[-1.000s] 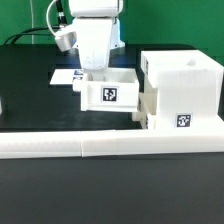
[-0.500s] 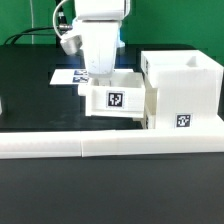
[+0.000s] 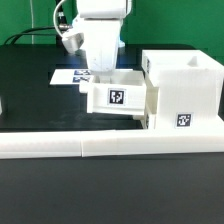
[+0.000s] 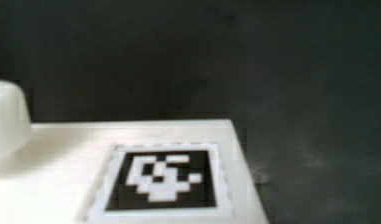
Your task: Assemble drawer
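My gripper (image 3: 104,72) reaches down into a white drawer tray (image 3: 118,97) with a square tag on its front. It is shut on the tray's back wall and holds the tray slightly tilted just off the black table. The fingertips are hidden by the tray. The tray's right side is close against the tall white housing (image 3: 186,88), which stands at the exterior view's right with a tag low on its front. A second white part (image 3: 148,116) sits low at the housing's left side. The wrist view shows the tray's tag (image 4: 164,178) and a rounded white part (image 4: 6,112); no fingers show.
The marker board (image 3: 66,76) lies flat on the table behind the tray. Long low white border bars (image 3: 100,146) run along the front, and the housing stands against them. A small white piece (image 3: 2,104) shows at the exterior view's left edge.
My gripper has carried the tray a little toward the exterior view's right, nearer the housing, and the tray now sits slightly tilted.
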